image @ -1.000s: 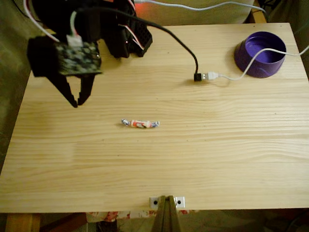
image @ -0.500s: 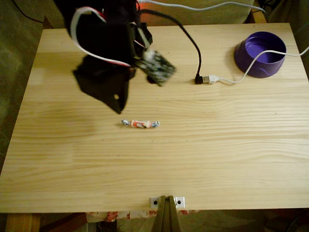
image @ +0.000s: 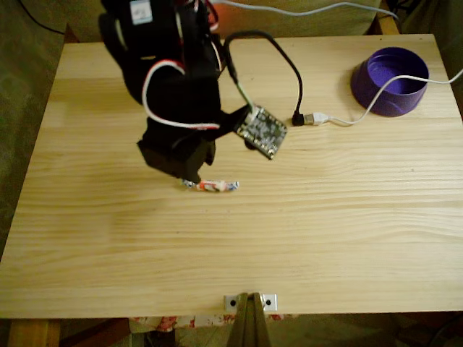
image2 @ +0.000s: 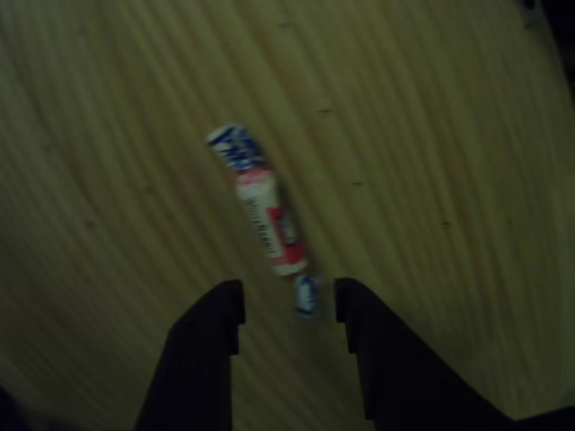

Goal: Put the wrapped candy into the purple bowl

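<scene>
The gripper [image2: 287, 305], its jaws spread apart and holding nothing, hung low over the wrapped candy [image2: 262, 211] on the wooden table [image: 347, 217], with only one twisted blue end lying between the fingertips; closing there risked pinching mere foil and letting the sweet slip or spin away. The candy (white and red middle, blue-silver twists) lay flat mid-table, well apart from the purple bowl [image: 391, 81] at the far corner.
</scene>
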Tool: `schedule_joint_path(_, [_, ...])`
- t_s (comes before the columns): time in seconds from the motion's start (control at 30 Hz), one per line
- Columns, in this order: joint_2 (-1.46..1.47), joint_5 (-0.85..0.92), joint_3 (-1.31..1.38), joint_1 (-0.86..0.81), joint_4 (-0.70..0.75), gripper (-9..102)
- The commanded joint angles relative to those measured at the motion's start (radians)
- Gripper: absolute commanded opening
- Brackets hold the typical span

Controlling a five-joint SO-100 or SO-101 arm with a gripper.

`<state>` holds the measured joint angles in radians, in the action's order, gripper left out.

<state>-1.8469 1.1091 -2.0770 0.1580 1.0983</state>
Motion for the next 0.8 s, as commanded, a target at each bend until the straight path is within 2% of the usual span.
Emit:
schedule_joint_path(0.0, [0.014,0.020,0.118,0.011,0.023,21])
schedule_joint_path(0.3, [0.057,0.112,0.107,0.037,0.078,21])
schedule_joint_path(0.77, [0.135,0.170,0.095,0.029,-0.035,22])
